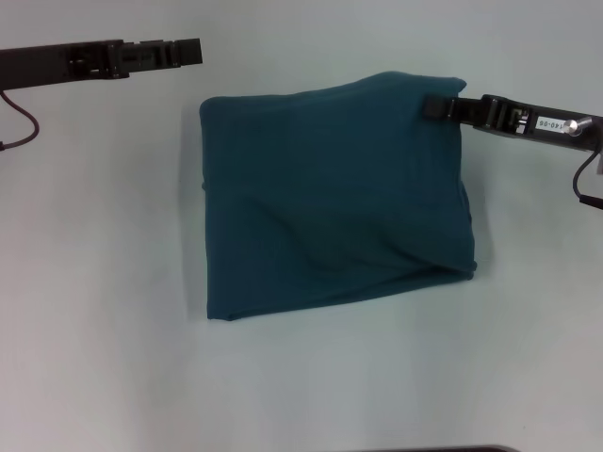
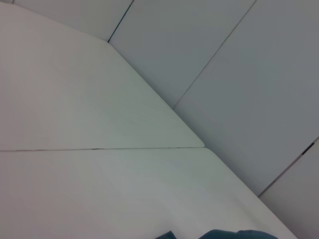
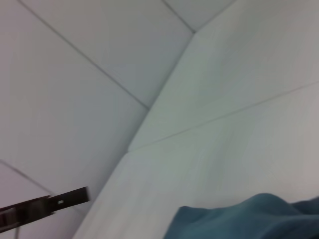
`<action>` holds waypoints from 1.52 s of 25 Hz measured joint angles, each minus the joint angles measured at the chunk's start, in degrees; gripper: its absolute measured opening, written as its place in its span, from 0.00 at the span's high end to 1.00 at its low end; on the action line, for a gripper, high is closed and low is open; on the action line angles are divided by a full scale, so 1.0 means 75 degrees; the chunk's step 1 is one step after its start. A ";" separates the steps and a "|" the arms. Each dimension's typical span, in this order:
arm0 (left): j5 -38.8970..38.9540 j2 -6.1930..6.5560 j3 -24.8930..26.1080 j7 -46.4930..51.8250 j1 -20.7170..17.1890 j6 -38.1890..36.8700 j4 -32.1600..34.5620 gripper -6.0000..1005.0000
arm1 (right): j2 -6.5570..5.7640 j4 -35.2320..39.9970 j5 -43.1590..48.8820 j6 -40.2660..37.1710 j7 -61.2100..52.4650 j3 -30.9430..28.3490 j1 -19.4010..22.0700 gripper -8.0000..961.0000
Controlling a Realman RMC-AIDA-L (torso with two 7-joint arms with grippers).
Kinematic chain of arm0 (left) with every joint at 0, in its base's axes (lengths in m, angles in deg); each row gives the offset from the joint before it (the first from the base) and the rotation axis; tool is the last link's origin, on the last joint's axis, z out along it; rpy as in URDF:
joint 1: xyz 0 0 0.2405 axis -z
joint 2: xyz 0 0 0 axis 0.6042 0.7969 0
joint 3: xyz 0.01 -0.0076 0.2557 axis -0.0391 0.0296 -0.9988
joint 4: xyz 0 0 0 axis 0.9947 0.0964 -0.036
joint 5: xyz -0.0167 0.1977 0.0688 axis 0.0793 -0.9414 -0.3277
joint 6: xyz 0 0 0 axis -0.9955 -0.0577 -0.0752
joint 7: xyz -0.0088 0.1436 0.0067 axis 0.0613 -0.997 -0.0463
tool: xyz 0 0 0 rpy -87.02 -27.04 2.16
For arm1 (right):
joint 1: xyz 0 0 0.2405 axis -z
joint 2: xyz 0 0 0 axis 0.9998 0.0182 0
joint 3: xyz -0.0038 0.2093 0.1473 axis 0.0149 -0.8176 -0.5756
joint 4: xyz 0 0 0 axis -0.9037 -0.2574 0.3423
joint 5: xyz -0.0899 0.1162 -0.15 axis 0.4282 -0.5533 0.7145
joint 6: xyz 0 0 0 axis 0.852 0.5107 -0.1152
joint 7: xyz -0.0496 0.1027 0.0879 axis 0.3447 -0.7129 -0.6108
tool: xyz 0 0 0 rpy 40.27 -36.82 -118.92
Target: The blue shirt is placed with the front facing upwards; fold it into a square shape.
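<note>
A: Left gripper (image 1: 193, 52)?
B: Parked off the cloth, tip just beyond the blue shirt (image 1: 334, 193)'s far left corner, not touching. Can't tell whether its fingers are spread or closed. Probably idle, kept clear of the fabric.

A: Shirt?
B: Lying mid-table (image 1: 104, 320), folded to a rough square, plain teal side up, no lettering showing. Left and near edges fairly straight; a diagonal crease runs toward the near right corner, which bulges a bit.

A: Right gripper (image 1: 433, 107)?
B: At the far right corner, tip over the hem, looks touching. Pinching or just resting, can't tell. My guess: setting down or tidying that corner.

A: Room?
B: Bare table all round the left fingertip. Far right corner rides slightly high, so that edge may need squaring.
</note>
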State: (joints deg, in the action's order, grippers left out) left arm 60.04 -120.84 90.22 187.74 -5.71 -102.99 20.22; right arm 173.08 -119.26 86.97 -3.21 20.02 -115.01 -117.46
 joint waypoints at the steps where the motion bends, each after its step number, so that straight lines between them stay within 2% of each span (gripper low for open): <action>1: 0.0000 0.0000 0.0000 0.0000 0.0000 0.0000 0.0003 0.17 | -0.0006 0.0047 0.0000 -0.0085 0.0001 0.0000 0.0001 0.85; 14: -0.0035 0.0001 -0.0077 -0.0097 -0.0024 0.0161 0.0033 0.17 | 0.0015 0.0348 -0.0376 -0.0968 0.0756 -0.0375 -0.0022 0.83; 15: -0.0055 0.0000 -0.0081 -0.0121 -0.0029 0.0160 0.0033 0.17 | -0.0006 0.0329 -0.0403 -0.0942 0.0790 -0.0429 -0.0001 0.75; 17: -0.0098 0.0001 -0.0086 -0.0181 -0.0042 0.0146 0.0034 0.17 | -0.0087 0.0287 -0.0422 -0.0753 0.0807 -0.0527 0.0080 0.58; 22: -0.0133 0.0007 -0.0029 -0.0534 -0.0186 -0.0149 0.0033 0.17 | -0.0341 0.0173 -0.0423 0.0057 0.0899 -0.0729 0.0382 0.36; 26: -0.0059 0.0010 -0.0016 -0.0735 -0.0360 -0.0569 0.0031 0.17 | -0.0606 -0.0181 -0.0404 0.0759 0.0830 -0.0823 0.0735 0.28; 28: -0.0052 -0.0009 -0.0012 -0.0847 -0.0442 -0.0790 0.0034 0.17 | -0.0796 -0.0291 -0.0343 0.1012 0.0663 -0.0799 0.0886 0.24; 30: -0.0049 -0.0067 -0.0008 -0.1015 -0.0546 -0.1030 0.0037 0.17 | -0.1000 -0.0328 -0.0217 0.1193 0.0433 -0.0761 0.0965 0.20; 32: -0.0055 -0.0140 -0.0010 -0.1192 -0.0634 -0.1211 0.0077 0.17 | -0.1124 -0.0423 0.0066 0.1335 0.0133 -0.0749 0.0991 0.16; 38: -0.0119 -0.0217 -0.0065 -0.1717 -0.0777 -0.1413 0.0582 0.17 | -0.1156 -0.0688 0.1038 0.1600 -0.0696 -0.0735 0.0804 0.15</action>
State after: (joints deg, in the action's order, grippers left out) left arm 59.15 -122.47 89.73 174.86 -11.54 -113.59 24.58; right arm 164.41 -124.43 94.76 8.79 14.80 -120.51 -111.43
